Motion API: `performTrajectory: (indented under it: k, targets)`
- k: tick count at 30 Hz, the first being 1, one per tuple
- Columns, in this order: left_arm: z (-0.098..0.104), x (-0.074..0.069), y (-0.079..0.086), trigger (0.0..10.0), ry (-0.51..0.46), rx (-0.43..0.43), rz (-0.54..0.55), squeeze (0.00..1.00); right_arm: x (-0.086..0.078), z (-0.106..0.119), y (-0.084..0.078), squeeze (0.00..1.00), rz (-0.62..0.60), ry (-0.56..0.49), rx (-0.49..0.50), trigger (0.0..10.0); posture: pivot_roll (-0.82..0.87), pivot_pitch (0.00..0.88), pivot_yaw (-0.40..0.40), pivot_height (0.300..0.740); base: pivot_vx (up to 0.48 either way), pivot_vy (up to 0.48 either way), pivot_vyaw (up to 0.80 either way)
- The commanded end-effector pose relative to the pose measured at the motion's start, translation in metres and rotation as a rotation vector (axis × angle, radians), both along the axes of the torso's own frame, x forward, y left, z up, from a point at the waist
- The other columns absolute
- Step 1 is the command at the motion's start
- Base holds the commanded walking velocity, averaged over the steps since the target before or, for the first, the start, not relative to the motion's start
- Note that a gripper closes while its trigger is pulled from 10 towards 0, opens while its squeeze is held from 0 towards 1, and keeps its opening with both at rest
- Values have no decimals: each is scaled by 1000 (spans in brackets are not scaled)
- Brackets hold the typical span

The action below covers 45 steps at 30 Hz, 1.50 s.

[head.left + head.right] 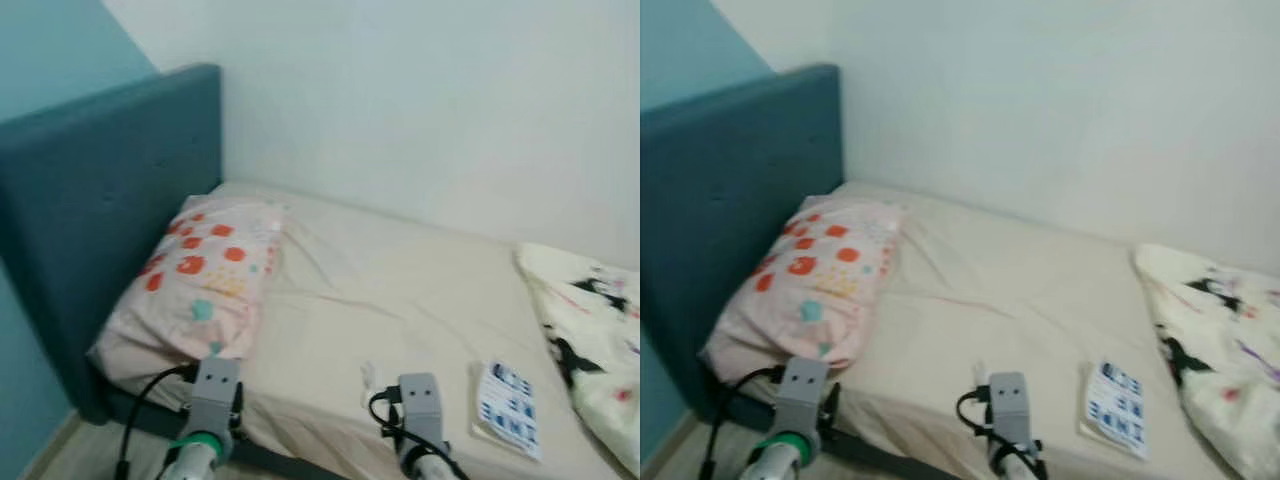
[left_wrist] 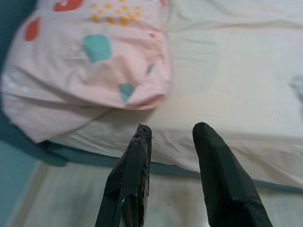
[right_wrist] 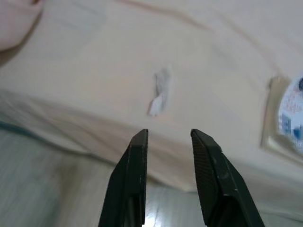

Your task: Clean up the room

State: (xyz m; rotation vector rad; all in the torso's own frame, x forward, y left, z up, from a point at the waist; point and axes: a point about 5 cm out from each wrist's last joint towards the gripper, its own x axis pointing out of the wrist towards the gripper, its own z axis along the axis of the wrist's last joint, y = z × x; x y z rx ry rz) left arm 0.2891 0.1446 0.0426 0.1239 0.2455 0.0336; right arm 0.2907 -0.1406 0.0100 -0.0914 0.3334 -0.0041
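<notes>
A bed [image 1: 400, 290] with a cream sheet lies before me. Near its front edge rests a small crumpled white scrap [image 3: 160, 92], also seen as a pale bit [image 1: 368, 378] just beside my right wrist. A flat booklet [image 1: 508, 408] with blue print lies to the right of it. My right gripper [image 3: 168, 135] is open, hovering over the bed's edge just short of the scrap. My left gripper [image 2: 173, 130] is open too, above the bed's front edge below the pink patterned pillow [image 1: 200, 285].
A teal headboard [image 1: 100, 210] stands at the left against a teal wall. A white blanket with dark print [image 1: 590, 350] is heaped at the bed's right end. A pale wall runs behind the bed. Light wooden floor [image 2: 71, 198] shows under the grippers.
</notes>
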Motion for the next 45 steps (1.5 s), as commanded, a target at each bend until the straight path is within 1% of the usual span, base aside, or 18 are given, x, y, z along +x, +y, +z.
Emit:
performTrajectory:
  k: [1,8,9,11,13,19,26,45]
  targets:
    - [-4,-4,-5,10000,17,-18,-12,0,-5,-7,-7,0,-21,39,-12,10000,26,29,-14,740,0,0,-800]
    - [-2,-3,-4,10000,3,-15,-11,0,-4,-7,-7,0,-19,38,-9,10000,29,28,-16,740,0,0,-800]
    - [-1,-3,-4,10000,-2,-11,-7,0,-3,-7,-3,0,10,44,-8,10000,29,28,-15,740,0,0,-800]
    - [-1,-2,-3,10000,-4,-11,-6,0,-4,-7,-1,0,31,50,-8,10000,29,28,-15,740,0,0,-800]
    - [1,-1,-3,10000,-14,-15,-6,0,-5,-9,7,0,86,65,-9,10000,28,28,-15,740,0,0,0]
    - [5,0,-3,10000,-31,-36,-19,0,-5,-9,13,0,98,67,10,10000,34,26,-12,740,0,0,0]
    - [6,-1,-3,10000,-37,-53,-37,0,-5,-9,15,0,98,59,19,10000,37,25,-8,740,70,0,0]
    - [7,-1,-2,10000,-39,-59,-50,0,-5,-9,14,0,90,53,18,10000,39,13,-2,740,318,0,0]
